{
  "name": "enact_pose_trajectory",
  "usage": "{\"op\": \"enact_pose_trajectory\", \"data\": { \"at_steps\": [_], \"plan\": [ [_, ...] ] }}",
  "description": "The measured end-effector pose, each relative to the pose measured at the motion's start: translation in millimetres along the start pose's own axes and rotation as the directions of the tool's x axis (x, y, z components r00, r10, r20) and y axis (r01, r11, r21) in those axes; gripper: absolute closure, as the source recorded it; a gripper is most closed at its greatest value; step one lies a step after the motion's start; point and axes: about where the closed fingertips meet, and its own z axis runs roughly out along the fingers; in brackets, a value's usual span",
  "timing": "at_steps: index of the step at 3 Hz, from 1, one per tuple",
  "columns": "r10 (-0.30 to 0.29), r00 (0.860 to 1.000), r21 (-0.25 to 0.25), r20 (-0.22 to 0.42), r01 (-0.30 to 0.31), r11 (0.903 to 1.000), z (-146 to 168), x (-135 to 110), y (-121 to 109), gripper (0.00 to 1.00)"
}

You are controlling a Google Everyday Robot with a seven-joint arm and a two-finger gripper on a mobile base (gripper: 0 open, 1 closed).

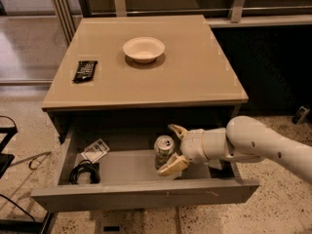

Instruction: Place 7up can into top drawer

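The top drawer [146, 195] is pulled out under the tan cabinet top, showing its grey floor. The 7up can [163, 150], silver with a pull-tab top, stands upright on the drawer floor near the middle. My gripper [172, 149] reaches in from the right on a white arm. Its fingers are spread open, one fingertip [176, 129] behind the can and one [168, 168] in front of it. The can sits at the gap between them, and nothing grips it.
A cream bowl [144, 48] and a black remote-like bar [85, 70] lie on the cabinet top [195, 77]. In the drawer's left end lie a black coiled cable [84, 172] and a small white packet [95, 150]. A black frame [6, 145] stands at the left.
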Motion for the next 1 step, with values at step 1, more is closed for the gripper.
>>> {"op": "enact_pose_trajectory", "data": {
  "at_steps": [1],
  "plan": [
    [0.0,1.0,0.0,0.0,0.0,1.0,0.0,0.0,0.0,0.0]
  ]
}}
